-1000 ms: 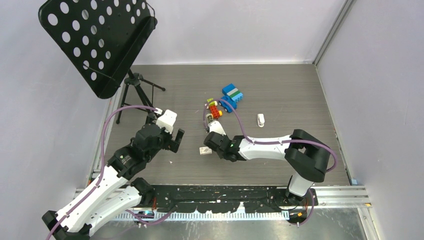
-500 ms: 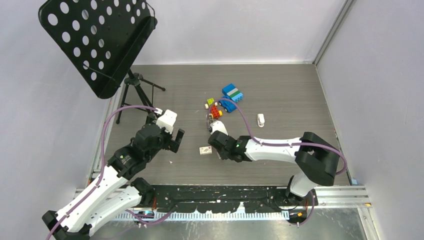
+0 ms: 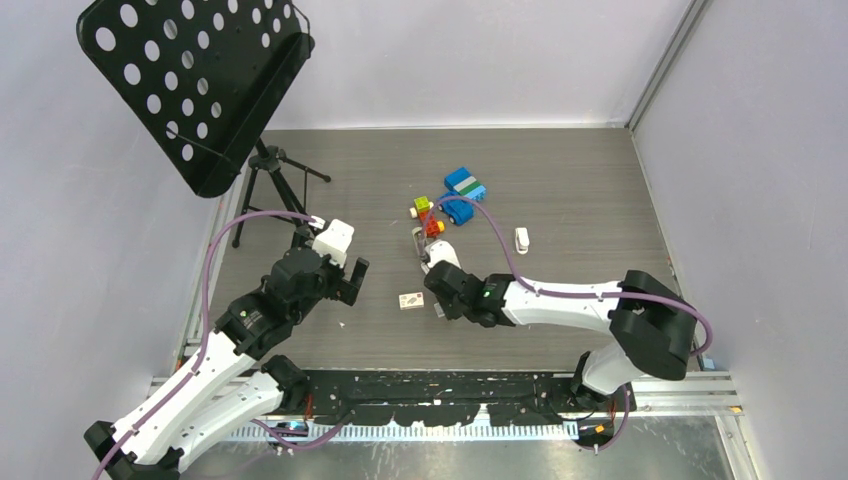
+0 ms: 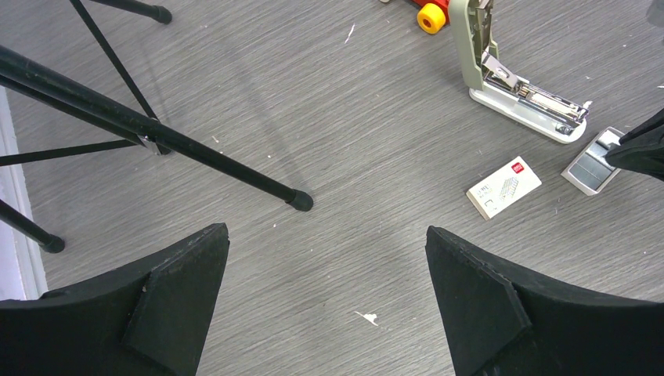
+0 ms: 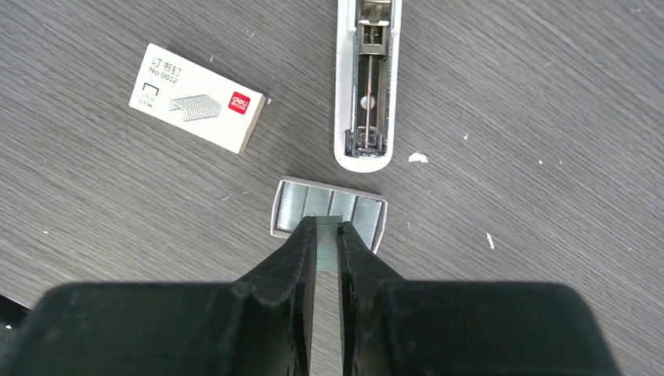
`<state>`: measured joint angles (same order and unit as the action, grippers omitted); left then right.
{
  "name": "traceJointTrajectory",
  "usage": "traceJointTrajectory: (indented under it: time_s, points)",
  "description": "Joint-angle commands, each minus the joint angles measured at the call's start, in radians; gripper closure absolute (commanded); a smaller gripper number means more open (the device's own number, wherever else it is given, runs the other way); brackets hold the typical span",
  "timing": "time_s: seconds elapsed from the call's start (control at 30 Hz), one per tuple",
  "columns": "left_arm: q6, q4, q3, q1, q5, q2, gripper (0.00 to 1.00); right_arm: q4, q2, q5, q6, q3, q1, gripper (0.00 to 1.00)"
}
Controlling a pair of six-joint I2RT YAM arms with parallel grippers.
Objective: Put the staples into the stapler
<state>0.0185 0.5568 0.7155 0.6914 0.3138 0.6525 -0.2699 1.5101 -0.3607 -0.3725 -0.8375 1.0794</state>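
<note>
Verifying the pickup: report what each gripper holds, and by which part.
Right gripper pinches one strip of staples across its width; left gripper holds nothing.

Grey tabletop (image 3: 560,170) boxed in by pale walls (image 3: 450,60).
The lilac-white walls close the back and both sides of the wood-grain surface; a black perforated music stand (image 3: 190,80) on thin tripod legs (image 3: 275,175) rises at the left, under soft, even light.

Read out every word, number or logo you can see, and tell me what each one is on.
"订书钉": on the small white box, top line.
"No 0012": same box, just under the characters.
"deli": on the red badge at the box's end; small, so a likely reading.
The finer print below "No 0012" is too small to read.
The stapler shows no readable text.
</note>
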Motion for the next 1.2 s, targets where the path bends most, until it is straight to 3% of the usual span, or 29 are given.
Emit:
traceJointTrajectory:
  time_s: [0.0,0.4,0.93,1.17]
  points:
    - [-0.001,-0.038,-0.002,-0.003,-0.002,-0.007,0.00,0.027,-0.094,-0.018,0.004,0.016,-0.036,0.87]
    - [-0.001,-0.037,-0.002,-0.004,-0.004,-0.005,0.00,-0.011,-0.155,0.029,-0.043,0.116,-0.231,0.87]
    - [0.000,-0.038,0.000,-0.004,-0.012,0.004,0.00,-0.059,-0.073,0.062,-0.072,0.108,-0.248,0.83]
    - [0.000,-0.040,0.000,-0.004,-0.016,0.005,0.00,-0.119,-0.063,0.077,-0.074,0.064,-0.249,0.70]
